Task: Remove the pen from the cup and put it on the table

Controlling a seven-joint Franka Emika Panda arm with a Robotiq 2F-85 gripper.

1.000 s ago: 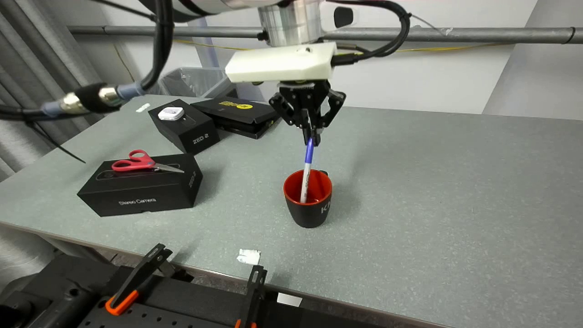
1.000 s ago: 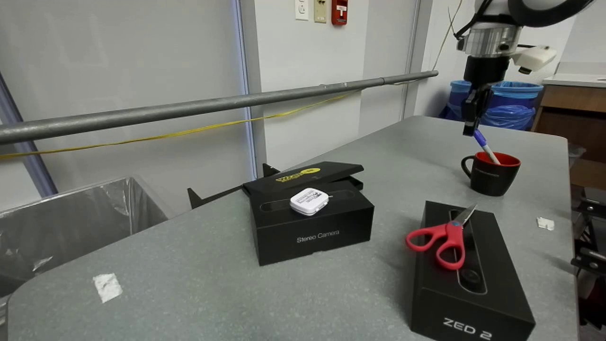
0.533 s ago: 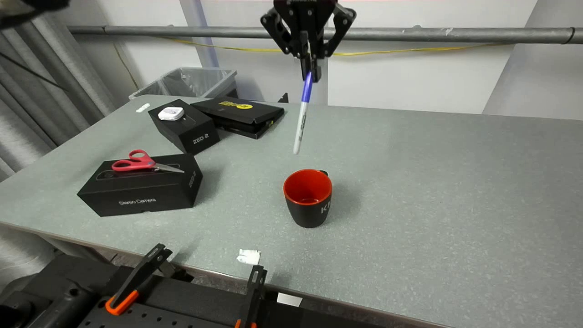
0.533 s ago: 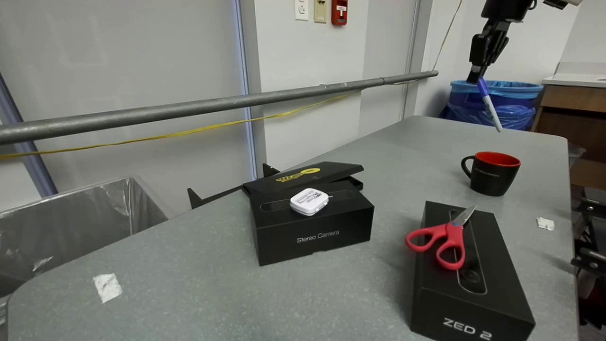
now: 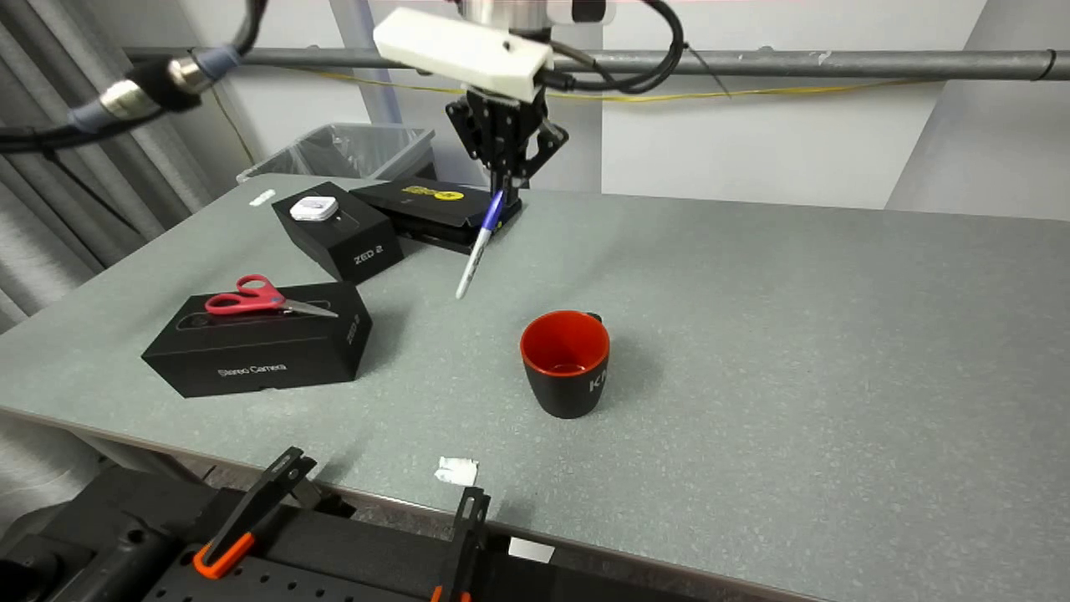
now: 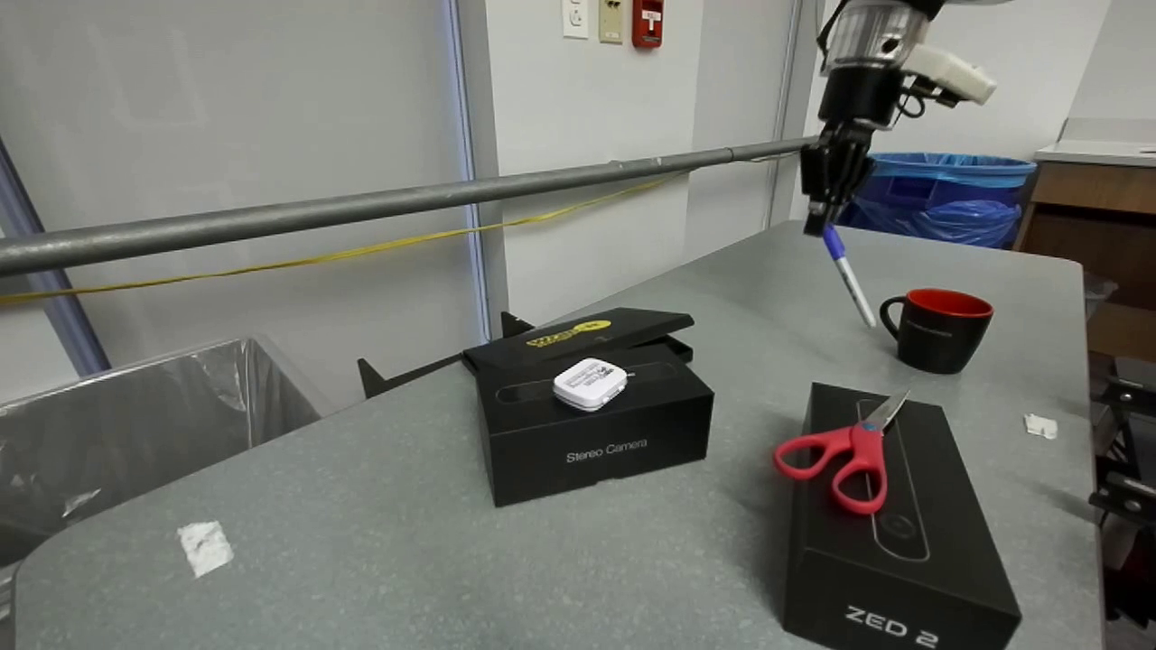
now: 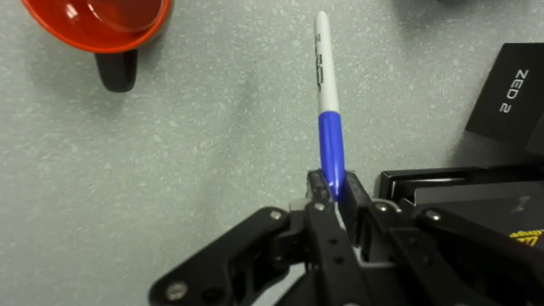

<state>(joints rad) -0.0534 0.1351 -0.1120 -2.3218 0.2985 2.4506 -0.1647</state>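
The pen [image 5: 480, 246] has a white body and a blue cap. My gripper [image 5: 505, 186] is shut on its capped end, and the pen slants with its white end pointing down. In the wrist view the pen [image 7: 327, 85] sits between the fingertips [image 7: 334, 183]. It is outside the cup [image 5: 567, 393] and apart from it, seemingly a little above the grey table [image 5: 794, 376]. The cup stands upright, dark outside and red inside, and nothing shows in it. In an exterior view the pen [image 6: 852, 282] hangs beside the cup's [image 6: 941, 338] handle.
Red-handled scissors [image 5: 251, 298] lie on a black box [image 5: 251, 359]. Another black box [image 5: 355, 242] bears a small white case [image 5: 314, 208]. A flat black box [image 5: 439, 213] with yellow print is close behind the gripper. A scrap of white tape [image 5: 457, 471] is near the front edge.
One second ago the gripped pen stood in the cup. Half a second ago it was lifted high above it. Now gripper and pen are lower and shifted sideways, toward the black boxes.
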